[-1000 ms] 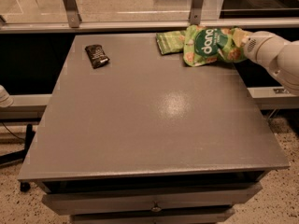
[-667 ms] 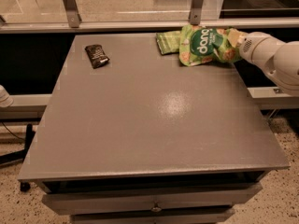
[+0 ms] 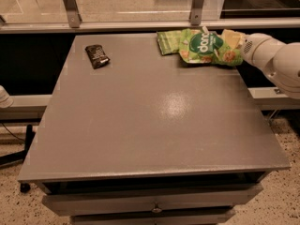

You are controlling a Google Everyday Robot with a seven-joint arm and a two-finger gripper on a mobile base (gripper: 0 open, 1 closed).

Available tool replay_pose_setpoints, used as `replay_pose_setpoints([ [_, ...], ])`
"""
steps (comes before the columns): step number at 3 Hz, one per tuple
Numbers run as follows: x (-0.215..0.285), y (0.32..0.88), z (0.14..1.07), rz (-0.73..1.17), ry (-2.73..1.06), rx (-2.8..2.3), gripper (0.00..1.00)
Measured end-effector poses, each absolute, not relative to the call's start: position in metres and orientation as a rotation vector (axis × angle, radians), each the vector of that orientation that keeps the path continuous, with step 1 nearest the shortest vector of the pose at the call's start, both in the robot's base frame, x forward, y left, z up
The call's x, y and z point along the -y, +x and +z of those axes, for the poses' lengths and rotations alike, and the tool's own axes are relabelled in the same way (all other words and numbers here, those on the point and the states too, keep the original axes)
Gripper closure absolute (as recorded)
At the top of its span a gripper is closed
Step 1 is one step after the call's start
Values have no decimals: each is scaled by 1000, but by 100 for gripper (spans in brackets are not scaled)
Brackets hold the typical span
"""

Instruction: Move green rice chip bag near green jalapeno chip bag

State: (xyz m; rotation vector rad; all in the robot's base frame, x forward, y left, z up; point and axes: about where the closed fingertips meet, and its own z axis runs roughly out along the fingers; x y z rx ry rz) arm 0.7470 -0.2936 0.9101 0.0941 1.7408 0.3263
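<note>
The green rice chip bag [image 3: 204,46], a lime-green "dang" pouch, lies at the table's far right edge. Its left end overlaps the smaller, darker green jalapeno chip bag [image 3: 167,42], which lies flat just to its left. My gripper [image 3: 237,48] reaches in from the right on a white arm [image 3: 274,62] and is opening at the right end of the rice chip bag. The bag covers the gripper's fingertips.
A small black packet [image 3: 97,56] lies at the far left of the grey table [image 3: 154,125]. A metal rail with two posts [image 3: 70,6] runs behind the table. The table's right edge lies under my arm.
My gripper and the rice chip bag have barely moved, and the bag still overlaps the jalapeno bag. The black packet has not moved.
</note>
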Motion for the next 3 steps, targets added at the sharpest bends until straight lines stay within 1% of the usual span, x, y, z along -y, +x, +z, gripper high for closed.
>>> replay_pose_setpoints([
  [1,296,740,910,311,105,-1744,0],
  [2,292,731,914,317,79,-1742,0],
  [3,285,700,927,275,-56,-1761,0],
])
